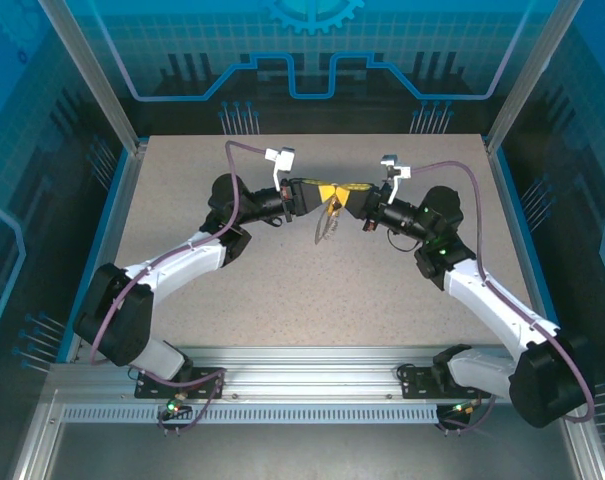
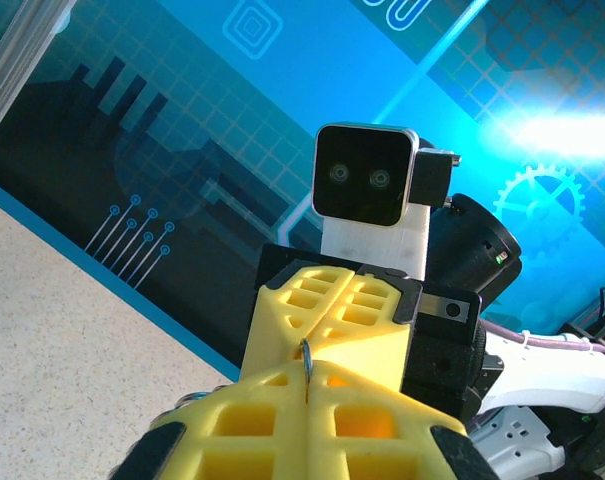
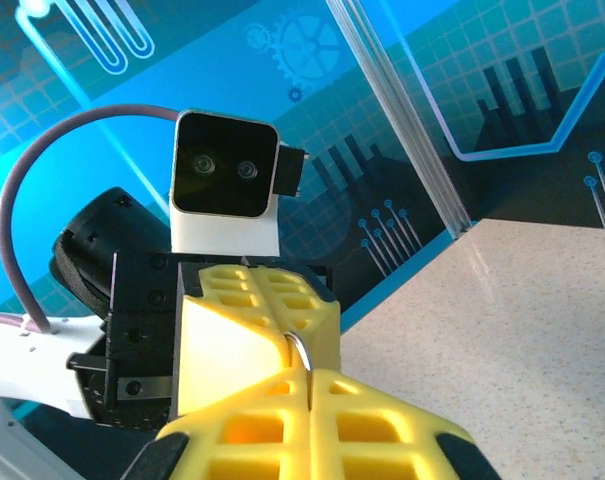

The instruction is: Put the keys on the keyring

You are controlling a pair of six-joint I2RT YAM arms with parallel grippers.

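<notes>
so, starting left: my left gripper [image 2: 306, 392] is squeezed fully closed on the thin metal ring [image 2: 305, 352] of the keyring [image 1: 325, 228], whose dark loop dangles just below the pinch. my right gripper [image 3: 308, 392] meets it tip to tip at that ring, clamped on it too. i'd judge we're mid-handover; next calls for opening my left gripper and leaving the keyring in my right.
</notes>
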